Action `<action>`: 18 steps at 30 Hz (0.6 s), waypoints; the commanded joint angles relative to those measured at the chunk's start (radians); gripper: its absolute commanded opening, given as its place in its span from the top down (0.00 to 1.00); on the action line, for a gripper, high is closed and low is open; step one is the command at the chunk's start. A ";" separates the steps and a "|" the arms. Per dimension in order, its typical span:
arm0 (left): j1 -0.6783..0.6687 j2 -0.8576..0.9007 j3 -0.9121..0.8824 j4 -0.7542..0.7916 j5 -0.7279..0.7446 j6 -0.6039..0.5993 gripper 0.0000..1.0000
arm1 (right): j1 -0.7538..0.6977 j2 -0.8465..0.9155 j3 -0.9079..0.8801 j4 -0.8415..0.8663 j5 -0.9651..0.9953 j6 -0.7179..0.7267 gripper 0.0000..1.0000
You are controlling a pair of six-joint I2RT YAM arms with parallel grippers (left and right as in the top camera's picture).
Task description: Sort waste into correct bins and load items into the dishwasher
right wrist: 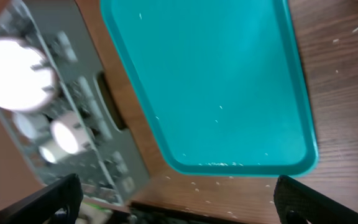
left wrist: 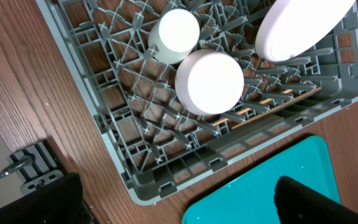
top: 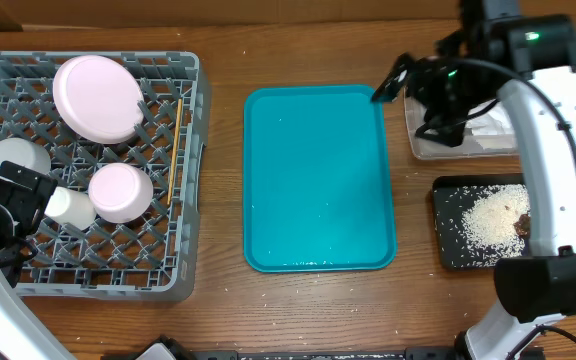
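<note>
At the table's left side I see the grey dish rack [top: 88, 270], the biggest thing in view. My left arm comes up from the near left corner, and the left gripper [left wrist: 176, 186] hangs over the rack's left part. Its fingers [left wrist: 48, 199] are spread wide, with nothing between them.

Mid-table lies the teal tray [top: 318, 180], with a few white specks by its near edge. My right arm rises from the near right, runs to the far edge and bends left. That puts the right gripper [right wrist: 176, 186] over the tray's far right corner, just left of the clear tub [top: 438, 152]. Those fingers are also wide apart and hold nothing.

A white napkin [top: 493, 125] lies in the tub. Nearer me, the black tray [top: 448, 250] holds a heap of rice [top: 488, 220] and a brown scrap [top: 521, 225].

Inside the rack are the large pinkish plate [top: 98, 97], a bowl [top: 13, 155] by my left hand, a smaller dish [top: 120, 192], the white cup [top: 70, 205] just right of that hand, and the chopsticks [top: 175, 150] by the right wall.
</note>
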 commanded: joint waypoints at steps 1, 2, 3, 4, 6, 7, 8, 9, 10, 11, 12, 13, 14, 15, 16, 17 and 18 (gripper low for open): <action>0.005 -0.001 0.013 0.000 -0.011 -0.016 0.00 | 0.113 -0.021 -0.003 0.001 0.115 -0.045 0.00; 0.005 -0.001 0.013 0.000 -0.011 -0.016 0.00 | 0.145 -0.021 -0.003 0.014 0.130 -0.045 0.00; 0.005 -0.001 0.013 0.000 -0.011 -0.016 0.00 | 0.197 -0.021 -0.003 0.058 0.156 -0.046 0.00; 0.005 -0.001 0.013 0.000 -0.011 -0.016 0.00 | 0.217 -0.021 -0.003 0.082 0.166 -0.046 0.00; 0.005 -0.001 0.013 0.000 -0.011 -0.016 0.00 | 0.257 -0.021 -0.003 0.139 0.169 -0.046 0.00; 0.005 -0.001 0.013 0.000 -0.011 -0.016 0.00 | 0.270 -0.021 -0.003 0.167 0.168 -0.046 0.00; 0.005 -0.001 0.013 0.000 -0.011 -0.016 0.00 | 0.280 -0.021 -0.003 0.194 0.167 -0.045 0.00; 0.005 -0.001 0.013 0.000 -0.011 -0.016 0.00 | 0.286 -0.021 -0.003 0.211 0.167 -0.042 0.00; 0.005 -0.001 0.013 0.000 -0.011 -0.016 0.00 | 0.291 -0.021 -0.003 0.223 0.164 -0.042 0.00; 0.005 -0.001 0.013 0.000 -0.011 -0.016 0.00 | 0.291 -0.021 -0.003 0.229 0.164 -0.042 0.00; 0.005 -0.001 0.013 0.000 -0.011 -0.016 0.01 | 0.291 -0.021 -0.003 0.229 0.164 -0.042 0.00; 0.005 -0.001 0.013 0.000 -0.011 -0.016 0.00 | 0.291 -0.021 -0.003 0.229 0.164 -0.042 0.00; 0.005 -0.001 0.013 0.000 -0.011 -0.016 0.00 | 0.291 -0.021 -0.003 0.229 0.164 -0.042 0.00; 0.005 -0.001 0.013 0.000 -0.011 -0.016 0.00 | 0.291 -0.021 -0.003 0.229 0.164 -0.042 0.00; 0.005 -0.001 0.013 0.000 -0.011 -0.016 0.00 | 0.291 -0.021 -0.003 0.228 0.164 -0.042 0.00; 0.005 -0.001 0.013 0.000 -0.011 -0.016 0.00 | 0.291 -0.021 -0.003 0.227 0.164 -0.042 0.00; 0.005 -0.001 0.013 0.000 -0.011 -0.016 0.00 | 0.288 -0.023 -0.002 0.224 0.165 -0.042 0.00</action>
